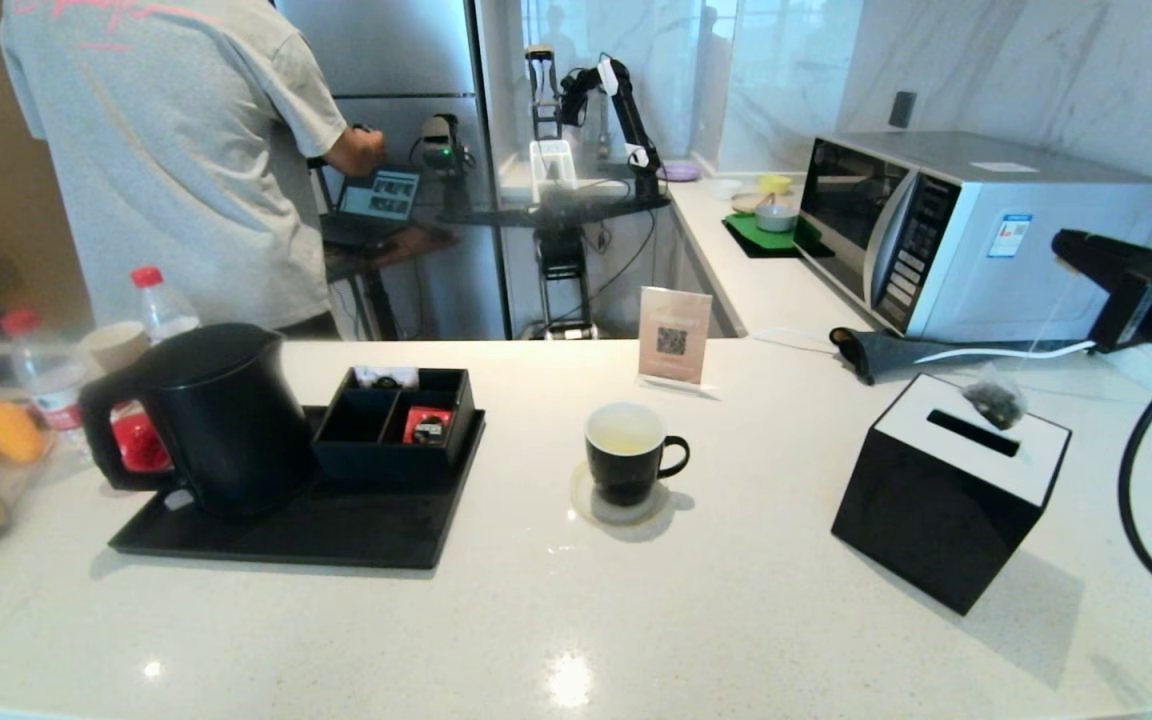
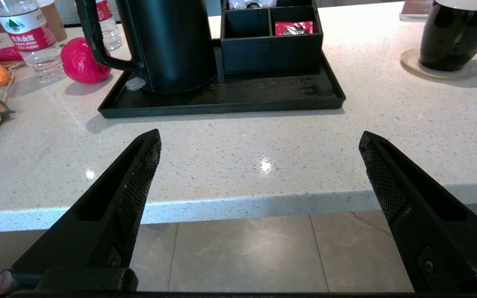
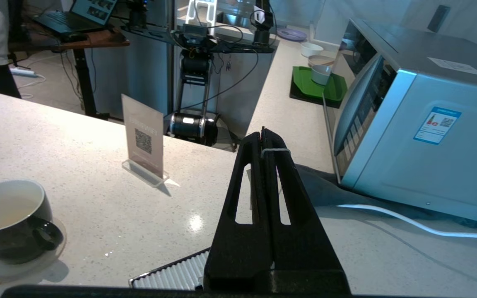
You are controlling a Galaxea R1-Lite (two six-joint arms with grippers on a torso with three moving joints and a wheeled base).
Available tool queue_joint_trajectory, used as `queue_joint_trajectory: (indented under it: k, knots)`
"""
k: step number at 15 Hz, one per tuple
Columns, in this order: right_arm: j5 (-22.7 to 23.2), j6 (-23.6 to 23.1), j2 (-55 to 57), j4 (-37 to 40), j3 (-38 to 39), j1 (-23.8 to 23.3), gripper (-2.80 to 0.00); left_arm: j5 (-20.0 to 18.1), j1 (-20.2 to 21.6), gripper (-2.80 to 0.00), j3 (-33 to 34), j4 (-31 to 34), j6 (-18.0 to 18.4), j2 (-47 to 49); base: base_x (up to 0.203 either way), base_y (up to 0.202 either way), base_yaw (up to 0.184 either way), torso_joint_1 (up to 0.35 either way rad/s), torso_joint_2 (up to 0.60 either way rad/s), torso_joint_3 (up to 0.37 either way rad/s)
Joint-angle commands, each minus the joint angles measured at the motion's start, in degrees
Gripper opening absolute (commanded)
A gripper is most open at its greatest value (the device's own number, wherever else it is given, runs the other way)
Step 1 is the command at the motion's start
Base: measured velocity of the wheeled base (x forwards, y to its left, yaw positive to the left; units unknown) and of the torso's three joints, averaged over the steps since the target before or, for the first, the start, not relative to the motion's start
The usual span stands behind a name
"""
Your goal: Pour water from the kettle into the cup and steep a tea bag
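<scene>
Above a square black box [image 1: 946, 500], right claw [image 1: 1071, 250] pinches tea bag [image 1: 996, 400] string.

One kettle [image 1: 216, 415]; one cup [image 1: 628, 452]; one tea bag [image 1: 996, 400]; two bottles [image 1: 161, 305].

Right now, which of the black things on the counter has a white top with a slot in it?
The black box on the robot's right, standing alone on the counter. The kettle and the compartment organizer sit on the tray and are black all over.
</scene>
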Motion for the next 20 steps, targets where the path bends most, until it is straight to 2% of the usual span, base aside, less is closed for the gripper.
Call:
queue_joint_trajectory:
  k: [1,9,20]
  knots:
    - [0.1,0.9,0.0,-0.3,-0.2,1.4,-2.80,0.0,0.0,0.00,0.0,0.0,0.0,0.0,0.000,0.000,0.000,0.000,0.00,0.000]
    - [-0.1,0.8,-0.1,-0.3,1.0,1.9,-2.80,0.0,0.0,0.00,0.0,0.0,0.0,0.0,0.000,0.000,0.000,0.000,0.00,0.000]
    - [-0.3,0.5,-1.2,-0.6,8.1,1.8,-2.80,0.0,0.0,0.00,0.0,0.0,0.0,0.0,0.000,0.000,0.000,0.000,0.00,0.000]
